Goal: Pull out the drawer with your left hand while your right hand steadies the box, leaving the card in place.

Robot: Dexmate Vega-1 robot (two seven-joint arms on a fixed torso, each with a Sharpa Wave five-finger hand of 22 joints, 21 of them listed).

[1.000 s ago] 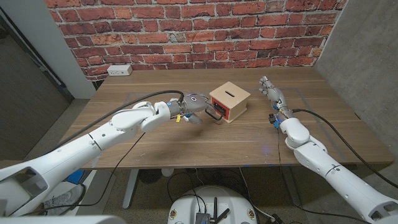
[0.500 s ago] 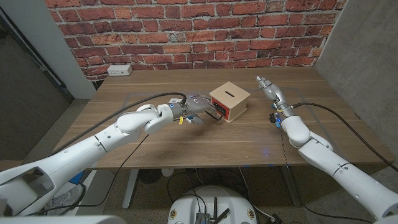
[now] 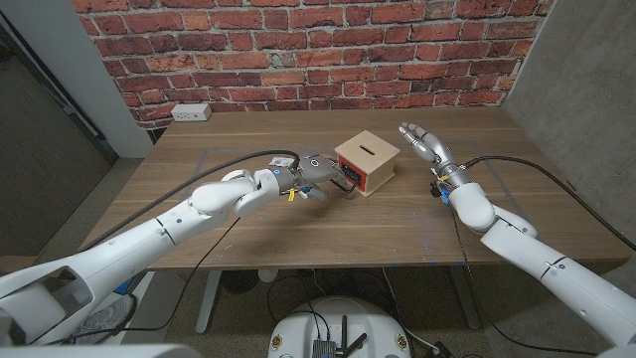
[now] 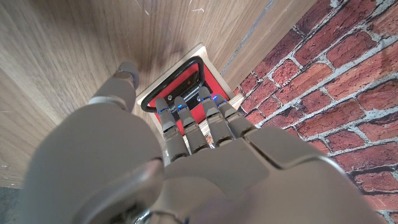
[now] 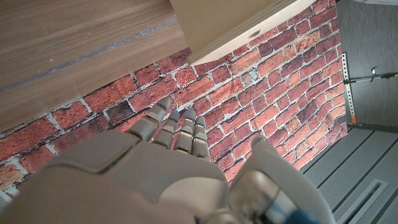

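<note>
A small wooden box (image 3: 370, 157) with a dark slot in its lid stands mid-table. Its red drawer front (image 3: 350, 180) faces my left hand and carries a black loop handle (image 4: 198, 63). The drawer sits pushed in. My left hand (image 3: 316, 171) is at that front, its fingers (image 4: 180, 118) hooked over the handle and the thumb off to the side. My right hand (image 3: 422, 141) hovers to the right of the box with its fingers spread, a short gap away from the box wall (image 5: 233, 22). It holds nothing.
A white power outlet (image 3: 190, 112) sits at the table's far left edge, under the brick wall. Black cables run along both forearms. Bare wood lies in front of the box and to its right.
My right hand has swung left toward the box and its fingers have stayed open. My left hand has stayed at the drawer handle, and the box and drawer have not moved.
</note>
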